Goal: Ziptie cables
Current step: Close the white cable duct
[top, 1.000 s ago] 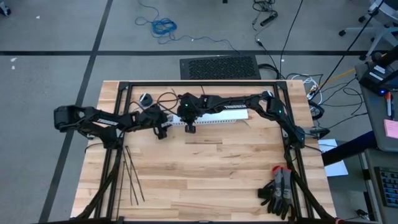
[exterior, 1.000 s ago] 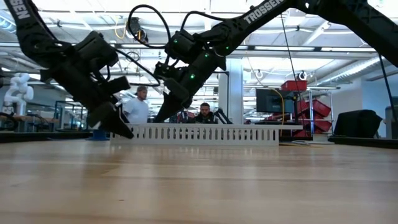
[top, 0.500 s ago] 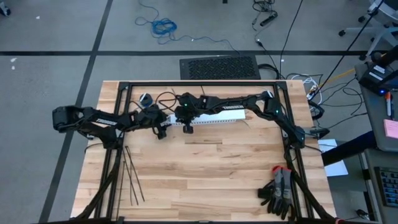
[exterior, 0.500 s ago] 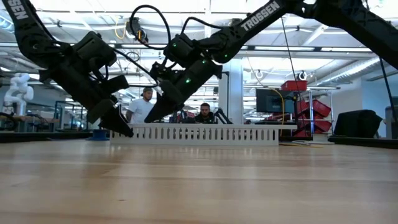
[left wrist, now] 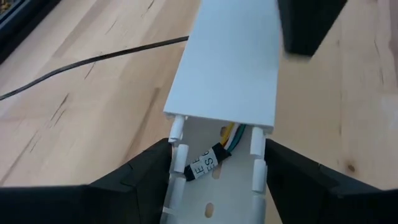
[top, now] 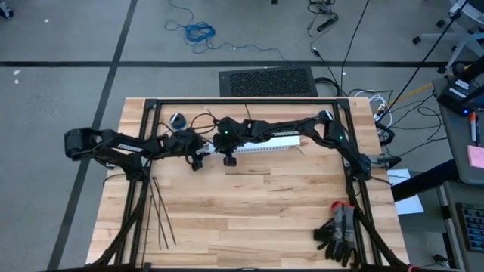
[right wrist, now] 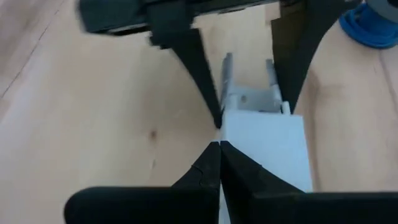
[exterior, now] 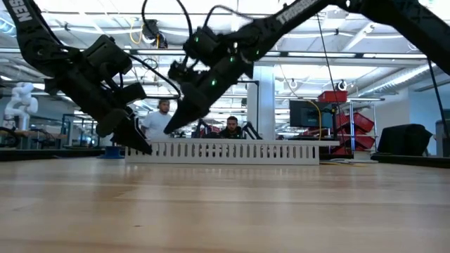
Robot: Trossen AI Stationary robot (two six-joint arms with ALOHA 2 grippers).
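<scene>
Your cables lie inside the open end of the white slotted duct, near the bench's far edge, left of centre; only the left wrist view shows them, a dark labelled tip with yellow and green wires running under the duct's lid. Your zipties lie loose toward the bench's near left corner, well apart from the duct.

Your left gripper has its fingers spread, straddling the duct's open end, one outside each slotted wall. Your right gripper sits at the lid just beside it; in the right wrist view its fingers are pressed together at the lid's edge.

The wooden bench also carries black-and-red gloves at the near right corner. A bright blue cord lies on the floor beyond the far edge. The low view shows two people behind the duct.
</scene>
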